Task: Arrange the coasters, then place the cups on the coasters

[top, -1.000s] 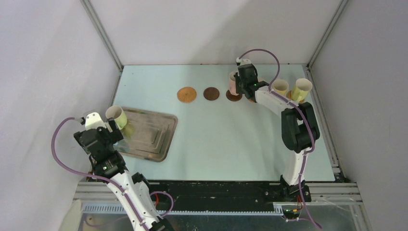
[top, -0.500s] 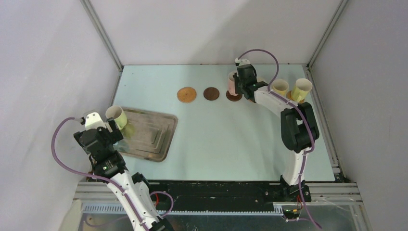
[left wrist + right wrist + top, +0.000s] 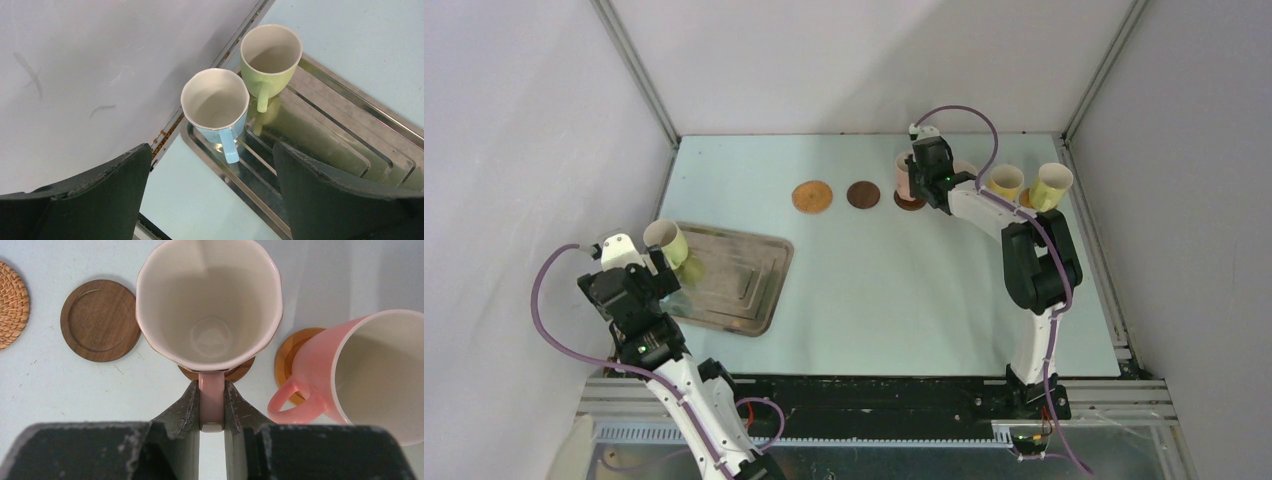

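My right gripper is shut on the handle of the pale pink cup, which is upright over a dark brown coaster; I cannot tell whether it touches. Beside it a salmon pink cup stands on an orange-brown coaster. A bare dark brown coaster and a woven coaster lie to the left. Two yellowish cups stand at the far right. My left gripper hangs open above the tray's near rim, short of the blue cup and green cup.
The metal tray lies at the left, close to the side wall. The right arm stretches along the right side of the table. Walls close the table on three sides.
The right gripper has carried the pale pink cup slightly left, still over the dark brown coaster. The left arm has not moved.
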{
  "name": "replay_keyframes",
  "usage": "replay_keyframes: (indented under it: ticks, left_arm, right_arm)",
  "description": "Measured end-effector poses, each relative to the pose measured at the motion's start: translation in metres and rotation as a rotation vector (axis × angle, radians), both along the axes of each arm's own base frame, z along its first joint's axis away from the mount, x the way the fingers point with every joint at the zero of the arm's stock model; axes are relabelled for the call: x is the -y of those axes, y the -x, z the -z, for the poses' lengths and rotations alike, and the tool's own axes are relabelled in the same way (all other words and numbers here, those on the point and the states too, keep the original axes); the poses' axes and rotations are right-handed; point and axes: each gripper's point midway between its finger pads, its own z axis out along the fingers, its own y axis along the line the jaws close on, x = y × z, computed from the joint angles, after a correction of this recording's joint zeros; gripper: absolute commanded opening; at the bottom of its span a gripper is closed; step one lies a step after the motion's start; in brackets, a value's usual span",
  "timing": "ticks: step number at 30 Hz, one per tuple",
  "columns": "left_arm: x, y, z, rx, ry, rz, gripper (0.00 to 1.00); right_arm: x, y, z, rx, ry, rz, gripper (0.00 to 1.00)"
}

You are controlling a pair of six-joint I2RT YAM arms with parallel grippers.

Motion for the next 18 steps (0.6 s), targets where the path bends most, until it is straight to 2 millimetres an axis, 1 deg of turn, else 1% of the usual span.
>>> replay_keyframes:
  ticks: [3,8,13,18]
  left_arm:
    - [0.0000,0.0000,0.0000,0.000,0.000,0.000,0.98]
    - [0.0000,0.0000,0.0000,0.000,0.000,0.000,0.98]
    - [0.0000,0.0000,0.0000,0.000,0.000,0.000,0.98]
    - [0.0000,0.0000,0.0000,0.000,0.000,0.000,0.98]
  right_arm:
    - [0.0001,-0.0001,0.0001,0.001,0.002,-0.001,0.03]
    - [0.0002,0.0004,-0.0001,-0.002,0.010,-0.008,0.19]
    - [0.0007,0.0009,-0.0010,-0.006,0.023,-0.019,0.24]
    - [0.0001,0.0002,-0.0031,-0.002,0.027,-0.025,0.33]
